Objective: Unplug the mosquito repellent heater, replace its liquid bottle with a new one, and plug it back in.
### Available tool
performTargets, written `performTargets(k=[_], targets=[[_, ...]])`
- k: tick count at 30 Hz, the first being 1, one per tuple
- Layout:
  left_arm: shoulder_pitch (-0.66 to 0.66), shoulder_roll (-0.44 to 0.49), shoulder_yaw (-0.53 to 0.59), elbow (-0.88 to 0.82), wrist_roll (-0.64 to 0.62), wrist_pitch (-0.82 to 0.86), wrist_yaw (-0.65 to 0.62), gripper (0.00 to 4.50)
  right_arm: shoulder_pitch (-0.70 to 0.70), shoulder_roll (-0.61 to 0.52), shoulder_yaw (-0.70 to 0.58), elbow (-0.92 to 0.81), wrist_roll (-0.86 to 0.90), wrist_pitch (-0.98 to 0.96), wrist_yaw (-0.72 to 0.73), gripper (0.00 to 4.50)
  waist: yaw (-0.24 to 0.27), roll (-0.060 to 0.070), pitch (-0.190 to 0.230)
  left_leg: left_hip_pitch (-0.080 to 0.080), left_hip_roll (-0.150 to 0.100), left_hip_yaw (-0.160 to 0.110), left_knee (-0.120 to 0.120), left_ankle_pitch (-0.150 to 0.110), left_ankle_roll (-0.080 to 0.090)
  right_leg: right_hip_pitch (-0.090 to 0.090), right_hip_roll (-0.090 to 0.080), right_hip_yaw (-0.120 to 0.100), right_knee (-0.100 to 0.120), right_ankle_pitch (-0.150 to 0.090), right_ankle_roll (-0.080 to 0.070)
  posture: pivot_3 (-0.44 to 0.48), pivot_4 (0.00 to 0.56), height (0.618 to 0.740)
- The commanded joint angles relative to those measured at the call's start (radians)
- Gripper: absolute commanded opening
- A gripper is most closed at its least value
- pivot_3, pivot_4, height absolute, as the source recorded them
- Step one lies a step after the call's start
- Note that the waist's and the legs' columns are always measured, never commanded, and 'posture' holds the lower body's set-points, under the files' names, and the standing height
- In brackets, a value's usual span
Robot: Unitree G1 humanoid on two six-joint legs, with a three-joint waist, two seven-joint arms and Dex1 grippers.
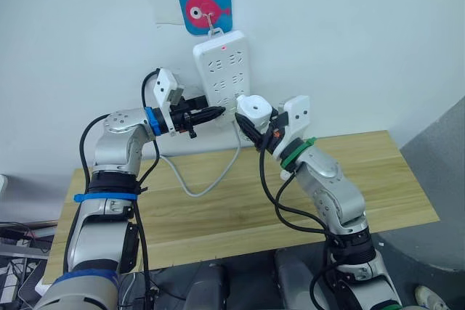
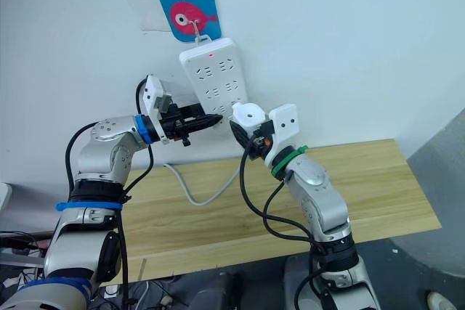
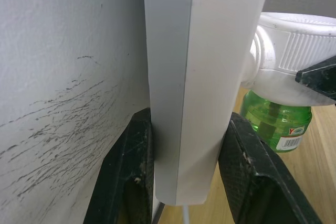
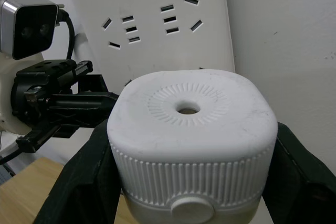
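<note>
White plastic is what both arms are working on: the power strip (image 1: 221, 69) hangs on the wall from a hook below a blue fish sticker (image 1: 204, 6), above the wooden counter (image 1: 218, 201). The left end effector (image 1: 215, 113) is clamped on the lower edge of the power strip, one black finger (image 3: 128, 171) behind the strip and the other on its front face. The right end effector (image 1: 247, 124) is clamped on the mosquito repellent heater (image 4: 191, 140), held just in front of the strip's lower right corner with its round vent hole up. A green liquid bottle (image 3: 275, 120) hangs under the heater. The strip's grey cord (image 1: 211, 176) loops down onto the counter.
</note>
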Motion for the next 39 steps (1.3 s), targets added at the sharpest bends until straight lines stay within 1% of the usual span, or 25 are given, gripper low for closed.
performTargets(k=[1,4,6,13,19,39], targets=[[0.012,-0.029,-0.056,-0.086,-0.049,0.011,-0.082,1.29,-0.062,0.025,-0.015,-0.005,0.010,0.012,-0.034,3.01,0.000,0.000,0.000,0.000,0.000,0.000,0.000,0.000,0.000,0.000,0.000,0.000,-0.001,0.000,0.000,-0.105,0.211,0.740],[0.020,-0.028,-0.055,-0.098,-0.049,0.016,-0.081,1.29,-0.072,-0.011,0.017,-0.007,-0.036,-0.001,-0.014,3.01,-0.001,0.000,0.000,0.000,-0.001,0.001,0.000,0.000,0.000,0.000,0.000,0.001,-0.001,0.000,0.000,-0.102,0.208,0.740],[0.022,-0.029,-0.055,-0.101,-0.048,0.017,-0.081,1.29,-0.074,-0.015,0.028,-0.003,-0.045,-0.007,-0.015,3.01,-0.002,0.000,0.000,0.000,-0.001,0.001,0.000,0.000,0.000,-0.001,0.000,0.002,-0.001,0.000,0.000,-0.103,0.209,0.740],[0.025,-0.033,-0.054,-0.109,-0.053,0.026,-0.084,1.29,-0.102,-0.003,0.043,0.021,-0.076,-0.006,-0.033,3.01,-0.004,0.000,0.000,0.000,-0.001,0.001,-0.001,0.000,-0.001,-0.001,0.000,0.002,-0.001,0.000,0.000,-0.106,0.208,0.740],[0.021,-0.043,-0.049,-0.121,-0.061,0.052,-0.082,1.29,-0.112,0.021,0.065,0.059,-0.119,-0.039,-0.050,3.01,-0.015,-0.001,0.000,0.000,-0.001,0.001,0.000,0.000,0.000,-0.001,0.000,0.002,0.000,0.000,0.000,-0.103,0.210,0.740],[0.049,-0.037,-0.051,-0.152,-0.059,0.072,-0.087,1.29,-0.117,0.043,0.047,0.082,-0.100,-0.034,-0.025,3.01,-0.019,0.000,0.000,0.001,-0.001,0.001,0.000,0.000,0.000,-0.001,0.000,0.003,0.001,0.000,0.000,-0.101,0.218,0.740]])
